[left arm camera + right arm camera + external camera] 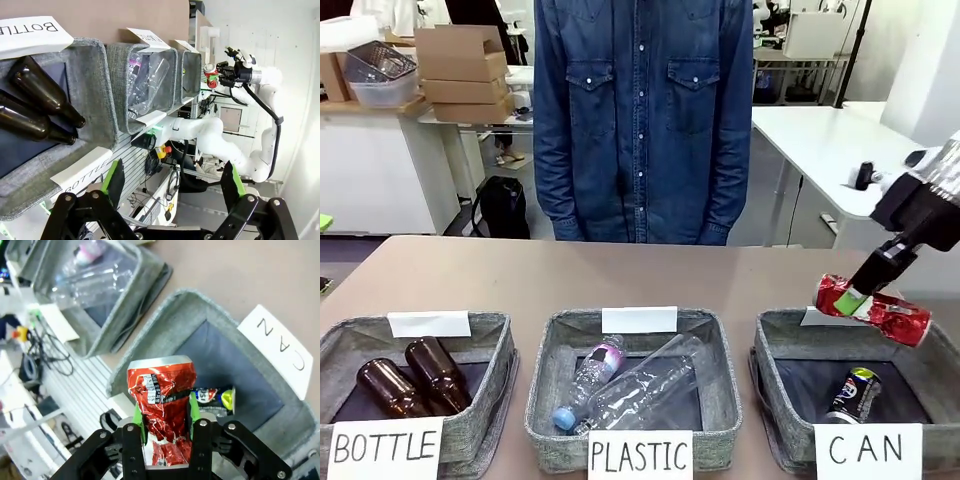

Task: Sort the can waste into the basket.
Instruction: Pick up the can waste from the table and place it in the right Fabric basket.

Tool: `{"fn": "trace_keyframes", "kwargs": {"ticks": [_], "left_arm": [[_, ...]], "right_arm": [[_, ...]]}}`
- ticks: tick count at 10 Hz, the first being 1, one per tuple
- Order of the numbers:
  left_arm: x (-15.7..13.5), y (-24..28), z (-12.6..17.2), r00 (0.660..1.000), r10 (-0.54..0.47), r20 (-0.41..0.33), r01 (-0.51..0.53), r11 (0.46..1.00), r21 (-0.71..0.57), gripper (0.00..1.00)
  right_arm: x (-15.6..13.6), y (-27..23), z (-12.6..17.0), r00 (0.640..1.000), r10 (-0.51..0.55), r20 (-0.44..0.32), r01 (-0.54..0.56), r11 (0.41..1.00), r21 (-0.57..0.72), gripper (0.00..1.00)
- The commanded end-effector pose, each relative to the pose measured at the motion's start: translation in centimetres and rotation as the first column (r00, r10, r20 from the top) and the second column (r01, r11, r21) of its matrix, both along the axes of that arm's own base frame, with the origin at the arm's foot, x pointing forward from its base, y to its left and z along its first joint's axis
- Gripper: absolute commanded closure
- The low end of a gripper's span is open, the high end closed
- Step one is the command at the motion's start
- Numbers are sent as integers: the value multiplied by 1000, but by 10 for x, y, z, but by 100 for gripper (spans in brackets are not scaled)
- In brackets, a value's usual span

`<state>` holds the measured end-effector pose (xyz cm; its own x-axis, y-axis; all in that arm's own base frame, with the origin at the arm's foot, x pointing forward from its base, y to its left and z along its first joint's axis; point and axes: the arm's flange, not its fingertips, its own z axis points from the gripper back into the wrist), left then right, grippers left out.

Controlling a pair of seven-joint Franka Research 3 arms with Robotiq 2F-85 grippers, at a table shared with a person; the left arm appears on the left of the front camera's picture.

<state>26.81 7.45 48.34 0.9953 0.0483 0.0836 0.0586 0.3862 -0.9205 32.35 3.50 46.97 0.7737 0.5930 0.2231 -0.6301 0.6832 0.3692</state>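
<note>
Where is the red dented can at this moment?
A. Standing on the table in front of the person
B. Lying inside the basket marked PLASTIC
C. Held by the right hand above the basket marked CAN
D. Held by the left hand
C: the right hand is shut on the red can, holding it over the CAN basket, where the dark can already lies.

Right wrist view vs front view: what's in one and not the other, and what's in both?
Right wrist alone: the right hand close up and floor cables. Front alone: the person's denim shirt, the BOTTLE basket with brown bottles. Both: fingers pinching the dented red can, the CAN basket, the dark can inside, the PLASTIC basket.
</note>
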Motion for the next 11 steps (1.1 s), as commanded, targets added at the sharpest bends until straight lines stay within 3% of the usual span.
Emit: {"fn": "trace_keyframes", "kwargs": {"ticks": [1, 2, 3, 4, 11], "left_arm": [[-3, 2, -2, 1000, -16, 14, 16, 1000, -2, 0], [-3, 2, -2, 1000, -16, 14, 16, 1000, -2, 0], [-3, 2, -2, 1000, -16, 14, 16, 1000, -2, 0], [-3, 2, -2, 1000, -16, 14, 16, 1000, -2, 0], [-3, 2, -2, 1000, -16, 14, 16, 1000, -2, 0]], "right_arm": [[0, -15, 0, 999, 39, 14, -39, 999, 28, 100], [-3, -15, -1, 997, 79, 12, -79, 996, 38, 38], [-3, -13, -3, 994, 102, 30, -102, 995, 3, 5], [-3, -14, -3, 996, 91, 25, -91, 996, 11, 0], [-2, -13, 0, 998, 47, 39, -47, 999, 12, 0]]}}
